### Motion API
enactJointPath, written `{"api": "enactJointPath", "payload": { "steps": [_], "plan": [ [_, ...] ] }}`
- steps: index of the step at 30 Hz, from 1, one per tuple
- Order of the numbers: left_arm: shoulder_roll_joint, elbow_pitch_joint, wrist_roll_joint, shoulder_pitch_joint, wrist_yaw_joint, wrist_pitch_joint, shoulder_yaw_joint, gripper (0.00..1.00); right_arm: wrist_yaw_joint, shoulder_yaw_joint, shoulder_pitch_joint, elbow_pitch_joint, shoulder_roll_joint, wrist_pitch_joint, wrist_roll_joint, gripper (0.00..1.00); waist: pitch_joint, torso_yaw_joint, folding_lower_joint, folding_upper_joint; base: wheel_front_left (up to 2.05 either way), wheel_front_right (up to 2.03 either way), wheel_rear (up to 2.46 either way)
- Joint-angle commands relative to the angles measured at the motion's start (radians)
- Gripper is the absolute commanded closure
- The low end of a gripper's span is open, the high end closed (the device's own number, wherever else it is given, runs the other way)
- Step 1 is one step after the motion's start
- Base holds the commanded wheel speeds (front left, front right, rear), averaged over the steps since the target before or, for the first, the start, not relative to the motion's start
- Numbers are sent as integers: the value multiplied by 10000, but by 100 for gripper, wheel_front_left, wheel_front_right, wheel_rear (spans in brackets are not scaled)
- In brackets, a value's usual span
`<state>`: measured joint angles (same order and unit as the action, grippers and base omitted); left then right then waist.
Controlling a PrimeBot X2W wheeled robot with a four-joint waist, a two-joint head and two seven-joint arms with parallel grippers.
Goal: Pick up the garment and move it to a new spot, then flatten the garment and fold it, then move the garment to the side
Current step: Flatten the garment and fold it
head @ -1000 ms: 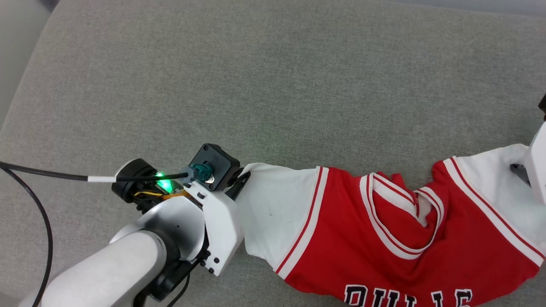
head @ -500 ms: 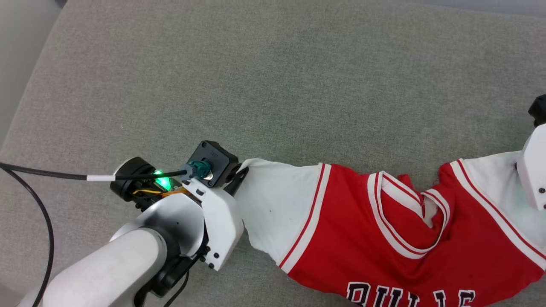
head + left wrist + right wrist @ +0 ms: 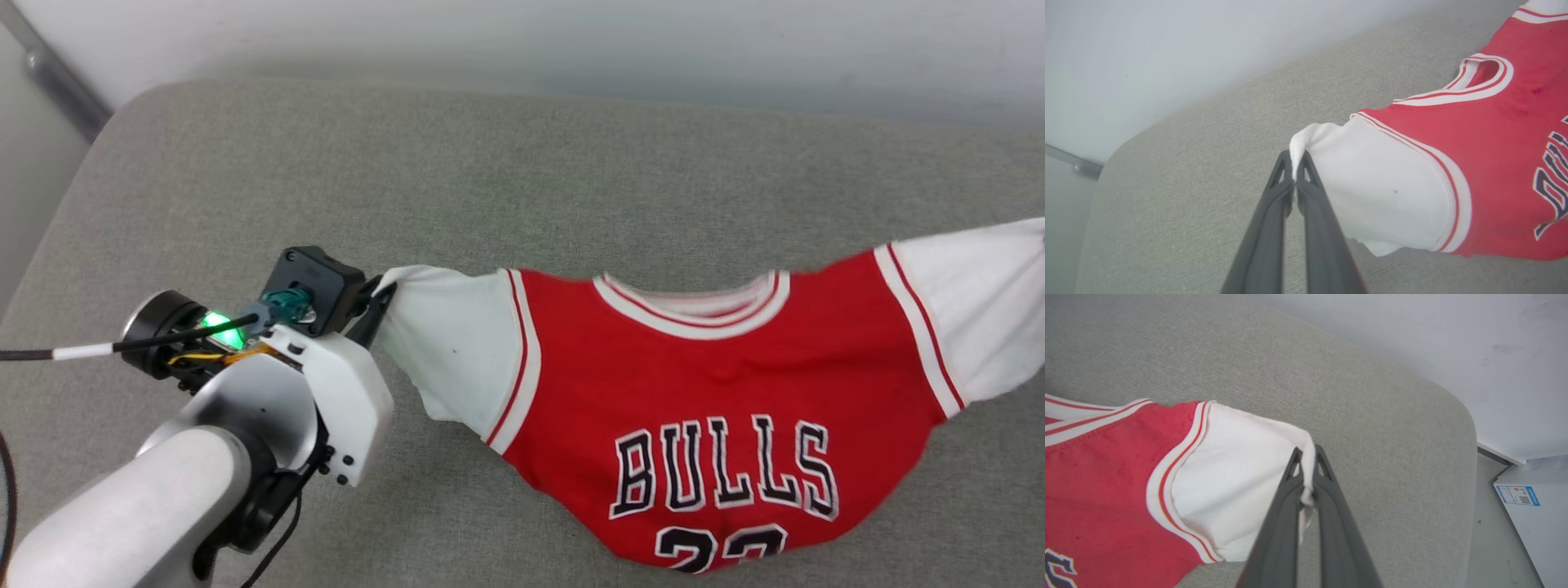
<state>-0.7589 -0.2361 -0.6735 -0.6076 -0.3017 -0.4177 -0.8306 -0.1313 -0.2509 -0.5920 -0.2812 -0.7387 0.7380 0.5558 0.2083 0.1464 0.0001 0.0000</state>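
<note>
The garment (image 3: 718, 384) is stretched between the two arms above the grey cushion (image 3: 571, 163), and its long axis, from sleeve to sleeve, runs from 9 o'clock to 3 o'clock in the head view. The left tool (image 3: 1294, 157) is clenched on the tip of the white sleeve at the 9 o'clock end, with the cloth pinched between both dark fingers. The right tool (image 3: 1306, 453) grasps the edge of the other white sleeve in the same way, at the 3 o'clock end. The collar lies toward 12 o'clock, and the red body with the "BULLS" lettering sags toward 6 o'clock, its front turned to the head camera. Whether the lower part touches the cushion cannot be told. Each tool is at its own end, so neither arm is nearer to the middle of the shirt. The step in hand appears to be carrying the shirt to a new spot. Probably both tools must travel together and hold the same spacing, because otherwise the sleeve-to-sleeve line will slacken and the body will crumple when it is laid down.
</note>
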Motion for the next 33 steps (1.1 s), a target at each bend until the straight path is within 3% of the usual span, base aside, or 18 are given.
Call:
{"api": "enactJointPath", "payload": {
  "steps": [1, 13, 22, 33],
  "plan": [
    [-176, -101, -13, 130, -100, 83, 128, 100, 11, 96, -23, 222, -128, -93, 67, 100, -488, -375, -1, 0, 0, 0, 0],
    [-1474, -1179, 209, -339, -972, 739, 1673, 100, 11, 1487, -366, 2303, -475, -1006, -188, 100, -1569, -1185, -1, 0, 0, 0, 0],
    [-2236, -1696, 372, -1327, -1201, 1071, 2875, 100, 11, 2060, -1142, 3347, -288, -1702, -467, 100, -1415, -1736, -1, 0, 0, 0, 0],
    [-2175, -194, 206, -3586, -180, 1413, 3739, 100, 12, 2005, -3279, 3088, 238, -2501, -919, 100, 183, -2291, -1, 0, 0, 0, 0]
  ]
}}
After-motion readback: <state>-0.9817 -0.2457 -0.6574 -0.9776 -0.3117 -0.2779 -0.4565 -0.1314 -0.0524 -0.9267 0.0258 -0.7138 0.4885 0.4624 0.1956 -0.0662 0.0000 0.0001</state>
